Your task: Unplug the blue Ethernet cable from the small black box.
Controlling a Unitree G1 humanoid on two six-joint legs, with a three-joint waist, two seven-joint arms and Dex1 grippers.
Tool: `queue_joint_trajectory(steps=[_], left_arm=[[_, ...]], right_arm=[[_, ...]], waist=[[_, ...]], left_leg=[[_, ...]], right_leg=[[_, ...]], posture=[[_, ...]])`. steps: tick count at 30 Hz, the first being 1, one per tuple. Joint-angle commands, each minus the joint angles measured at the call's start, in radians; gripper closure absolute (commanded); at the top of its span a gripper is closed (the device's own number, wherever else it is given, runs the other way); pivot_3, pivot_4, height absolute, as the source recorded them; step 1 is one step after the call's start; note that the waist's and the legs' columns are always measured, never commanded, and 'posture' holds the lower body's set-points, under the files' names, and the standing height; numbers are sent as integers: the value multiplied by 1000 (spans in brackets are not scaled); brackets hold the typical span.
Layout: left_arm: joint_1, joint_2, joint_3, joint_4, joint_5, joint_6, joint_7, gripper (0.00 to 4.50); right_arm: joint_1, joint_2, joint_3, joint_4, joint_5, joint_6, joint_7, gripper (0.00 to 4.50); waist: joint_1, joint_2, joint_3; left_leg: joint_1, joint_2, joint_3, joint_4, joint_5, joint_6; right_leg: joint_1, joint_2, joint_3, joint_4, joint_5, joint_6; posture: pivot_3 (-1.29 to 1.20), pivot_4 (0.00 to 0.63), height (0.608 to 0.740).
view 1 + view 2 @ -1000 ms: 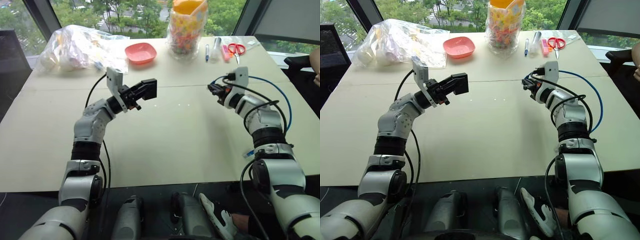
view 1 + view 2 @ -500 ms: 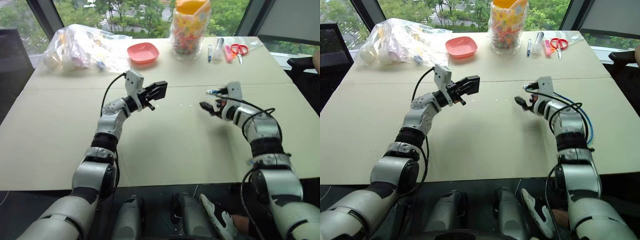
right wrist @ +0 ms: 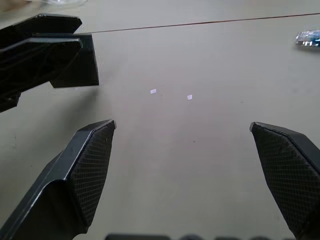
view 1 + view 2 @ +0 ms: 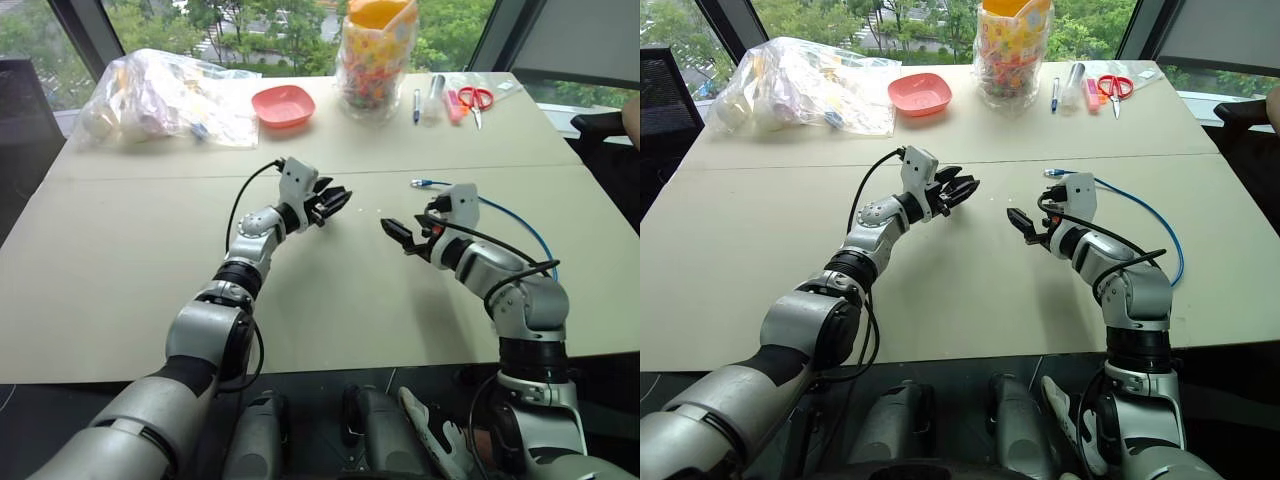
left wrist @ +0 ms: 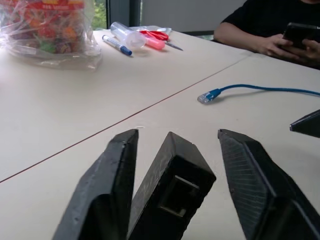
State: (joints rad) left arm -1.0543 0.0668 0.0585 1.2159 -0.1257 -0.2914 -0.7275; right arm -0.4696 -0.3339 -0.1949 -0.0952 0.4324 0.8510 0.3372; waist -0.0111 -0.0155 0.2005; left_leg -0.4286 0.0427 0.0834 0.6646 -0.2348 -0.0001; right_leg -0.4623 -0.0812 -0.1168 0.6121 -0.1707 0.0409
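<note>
We think the job is done: the blue cable (image 5: 260,89) lies loose on the table (image 4: 330,290), its clear plug (image 5: 203,98) out of the black box (image 5: 172,187) and well apart from it. The box sits between the fingers of our left gripper (image 4: 333,202), which are spread and leaning on just one side of it. Our right gripper (image 4: 398,236) is spread wide and empty, near the box. Only letting go of the box fully is left.

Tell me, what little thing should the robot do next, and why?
Probably open the left gripper further and leave the small black box on the table. Its port looks empty, the blue Ethernet cable lies loose with its plug free, and the right gripper is open, holding nothing.
</note>
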Motion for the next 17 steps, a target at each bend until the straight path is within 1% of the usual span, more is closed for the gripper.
queue_joint_trajectory(steps=[1,2,4,7,10,14,17], left_arm=[[-19,25,12,-37,-9,15,-67,55],[-16,31,15,-46,-13,23,-81,55],[8,73,34,-123,-51,84,-145,55],[90,139,42,-323,-103,201,-213,55],[254,242,39,-677,-188,455,-257,55],[437,335,45,-1018,-265,687,-228,55],[557,386,62,-1215,-312,808,-181,55]], right_arm=[[5,-19,-20,-46,11,-60,26,0],[7,-22,-19,-46,11,-69,31,0],[21,-39,-13,-63,14,-93,61,0],[51,-64,-7,-83,13,-126,95,0],[98,-86,-16,-116,38,-135,134,0],[159,-109,-20,-168,64,-143,176,0],[209,-122,-11,-205,70,-153,202,0]], waist=[[0,0,0],[0,0,0],[-1,0,0],[-6,0,0],[-6,0,0],[1,0,0],[5,0,0]], left_leg=[[0,0,0,0,0,0],[0,0,0,0,0,0],[0,0,0,0,0,0],[0,1,0,0,0,0],[1,1,0,-1,0,0],[1,1,0,-1,0,0],[1,1,-1,1,0,0]], right_leg=[[0,0,0,0,0,0],[0,0,0,0,0,0],[0,0,0,0,0,0],[0,0,0,0,0,0],[0,1,0,0,0,0],[0,1,1,1,0,0],[1,0,1,0,-1,-1]], posture=[[0,150,740],[0,150,740],[0,150,740],[0,150,740],[0,150,740],[0,150,740],[0,150,740]])
